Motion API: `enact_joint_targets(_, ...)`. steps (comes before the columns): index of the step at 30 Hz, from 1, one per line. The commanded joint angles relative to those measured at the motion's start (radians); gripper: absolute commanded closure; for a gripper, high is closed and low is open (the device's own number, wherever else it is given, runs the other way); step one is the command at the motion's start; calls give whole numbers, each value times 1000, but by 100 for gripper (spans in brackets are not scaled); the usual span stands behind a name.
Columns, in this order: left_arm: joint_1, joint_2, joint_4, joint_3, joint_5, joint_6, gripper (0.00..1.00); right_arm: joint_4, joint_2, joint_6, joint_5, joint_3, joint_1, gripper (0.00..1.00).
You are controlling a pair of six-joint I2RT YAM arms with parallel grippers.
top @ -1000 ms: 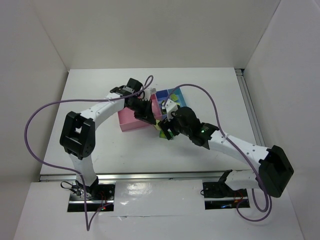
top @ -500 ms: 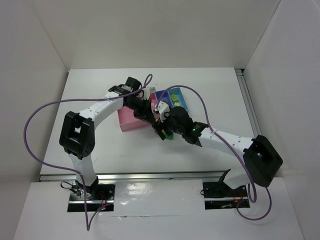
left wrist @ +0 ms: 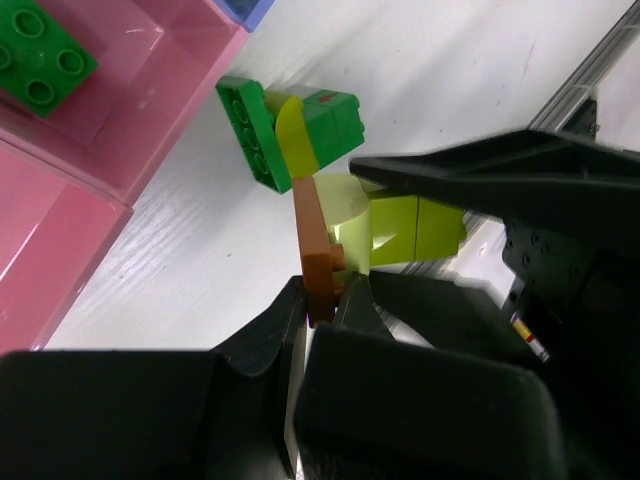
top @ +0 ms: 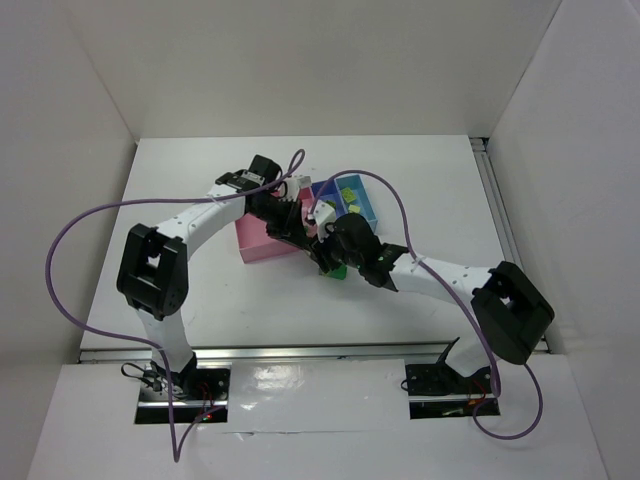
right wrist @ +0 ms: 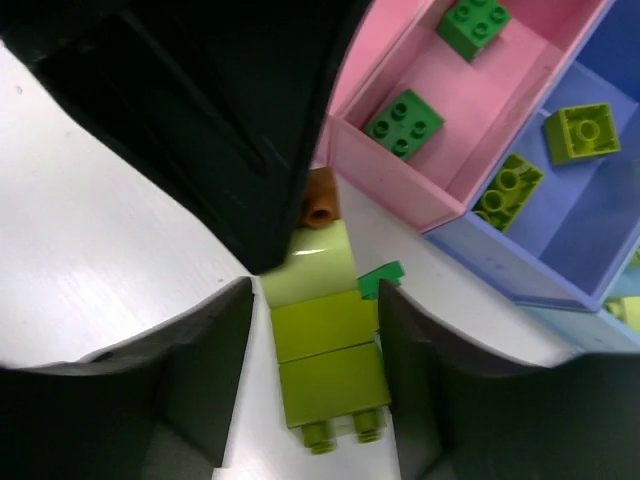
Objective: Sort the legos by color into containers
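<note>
Beside the containers' pink wall (right wrist: 385,175), my two grippers meet over one joined clump of legos. My left gripper (left wrist: 322,295) is shut on a thin orange-brown lego (left wrist: 315,255). That lego is stuck to a pale curved piece and a lime lego stack (right wrist: 325,365). My right gripper (right wrist: 315,375) is closing on the lime stack, one finger on each side. A dark green lego with a yellow curved piece (left wrist: 285,130) lies just beyond on the table. In the top view both grippers (top: 322,250) crowd together at the tray's near right corner.
The narrow pink compartment holds two dark green legos (right wrist: 405,125). The periwinkle compartment (right wrist: 600,220) holds lime legos (right wrist: 580,130). A light blue compartment (right wrist: 590,320) lies past it. The large pink compartment (top: 262,240) is partly under the left arm. White walls enclose the table.
My right arm has swung left toward the left gripper and its jaws are closing in from wide open around the lime stack. The left gripper has stayed shut on the orange-brown lego.
</note>
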State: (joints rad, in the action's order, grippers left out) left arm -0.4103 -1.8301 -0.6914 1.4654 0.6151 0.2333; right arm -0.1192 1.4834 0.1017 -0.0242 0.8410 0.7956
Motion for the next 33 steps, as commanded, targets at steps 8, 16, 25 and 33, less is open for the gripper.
enact_joint_targets(8,19,58,16,-11,57,-25,100,-77,-14,-34,66,-34,-6,54)
enact_joint_targets(16,28,68,16,-11,66,-25,100,-97,14,-54,66,-54,-6,42)
enact_joint_targets(25,28,68,16,-11,75,-25,100,-131,-28,-73,89,-76,-6,74)
enact_joint_targets(33,47,48,16,-11,48,-2,100,-111,-86,-82,122,-85,-15,93)
